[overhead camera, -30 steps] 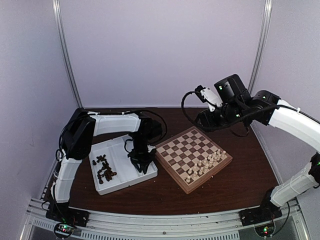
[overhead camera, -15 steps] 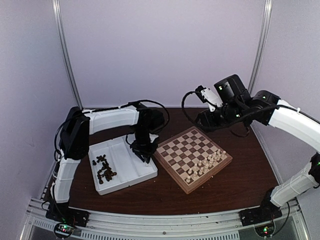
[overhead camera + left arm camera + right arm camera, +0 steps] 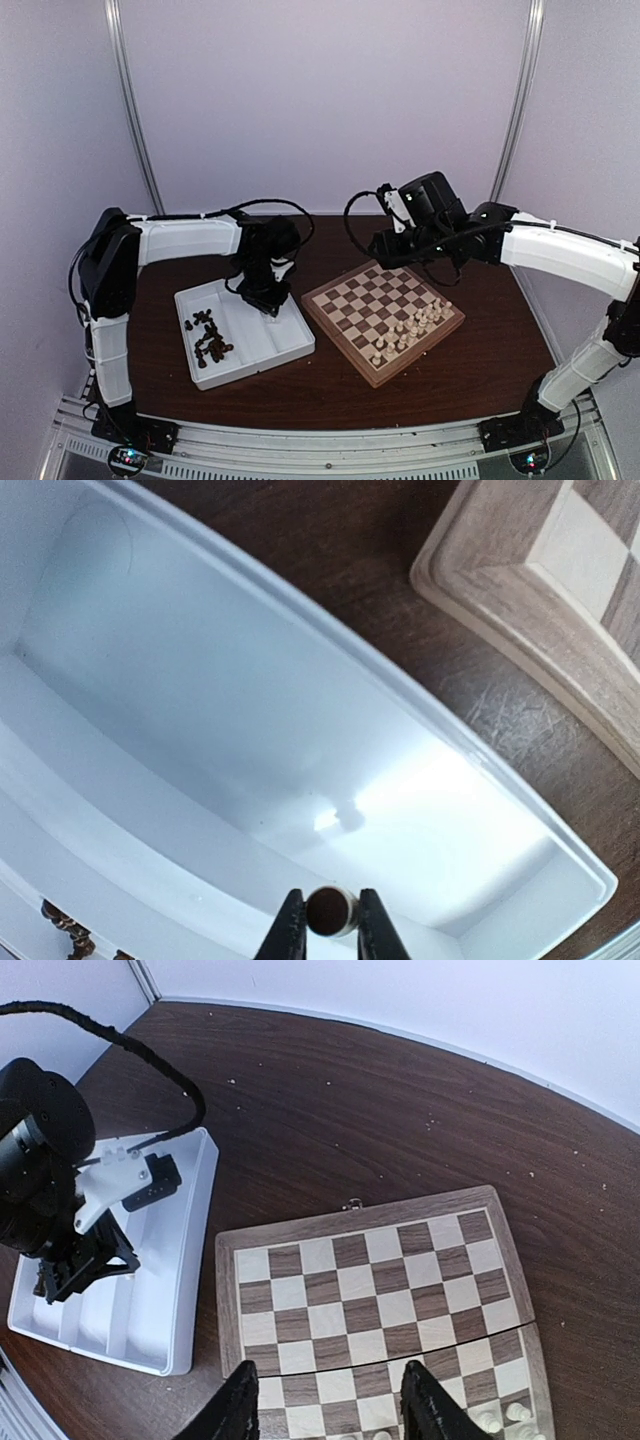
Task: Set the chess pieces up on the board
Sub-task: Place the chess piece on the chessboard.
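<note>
Chess pieces (image 3: 415, 325) of the cream set stand in two rows along the near right edge of the board (image 3: 358, 296). The dark brown set (image 3: 207, 338) lies heaped in the left compartment of the white tray (image 3: 255, 335). The left gripper (image 3: 330, 925) is pinched on one dark piece (image 3: 330, 910), seen from above as a round top. It hangs over the tray's right compartment, near the board's corner. The right gripper (image 3: 335, 1410) hovers above the board with its fingers partly open.
</note>
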Available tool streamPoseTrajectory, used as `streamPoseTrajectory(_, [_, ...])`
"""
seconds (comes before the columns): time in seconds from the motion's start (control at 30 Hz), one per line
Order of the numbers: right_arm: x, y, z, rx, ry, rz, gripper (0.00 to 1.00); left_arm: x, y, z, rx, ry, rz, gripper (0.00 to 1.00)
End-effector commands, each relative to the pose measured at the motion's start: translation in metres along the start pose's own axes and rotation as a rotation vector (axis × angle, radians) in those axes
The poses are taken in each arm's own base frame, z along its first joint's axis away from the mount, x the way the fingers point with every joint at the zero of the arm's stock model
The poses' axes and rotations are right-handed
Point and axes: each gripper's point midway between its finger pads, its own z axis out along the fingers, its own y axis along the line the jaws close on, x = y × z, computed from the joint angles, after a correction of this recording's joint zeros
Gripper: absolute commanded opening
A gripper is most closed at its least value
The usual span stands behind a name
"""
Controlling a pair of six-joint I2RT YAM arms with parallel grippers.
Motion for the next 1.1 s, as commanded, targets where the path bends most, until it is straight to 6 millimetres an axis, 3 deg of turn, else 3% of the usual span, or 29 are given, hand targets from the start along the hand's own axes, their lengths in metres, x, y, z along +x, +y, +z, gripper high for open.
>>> streamPoseTrajectory(0.0, [-0.019, 0.039, -0.003, -0.095, -0.077, 0.053, 0.49, -0.042, -0.017, -0.032, 0.118, -0.184, 0.023, 0.07])
streamPoseTrajectory(0.17, [0.009, 0.093, 0.012, -0.255, -0.156, 0.003, 0.48, -0.041, -0.012, -0.041, 0.150, -0.192, 0.002, 0.07])
streamPoseTrajectory(0.43, [0.035, 0.143, 0.034, -0.395, -0.281, 0.096, 0.48, -0.038, -0.016, -0.050, 0.287, -0.207, -0.102, 0.07])
streamPoseTrajectory(0.73, [0.041, 0.155, 0.059, -0.427, -0.441, 0.164, 0.46, -0.041, -0.026, -0.069, 0.397, -0.230, -0.160, 0.07])
streamPoseTrajectory(1.07, [0.041, 0.174, 0.093, -0.481, -0.492, 0.254, 0.41, -0.032, -0.023, -0.076, 0.556, -0.229, -0.249, 0.08])
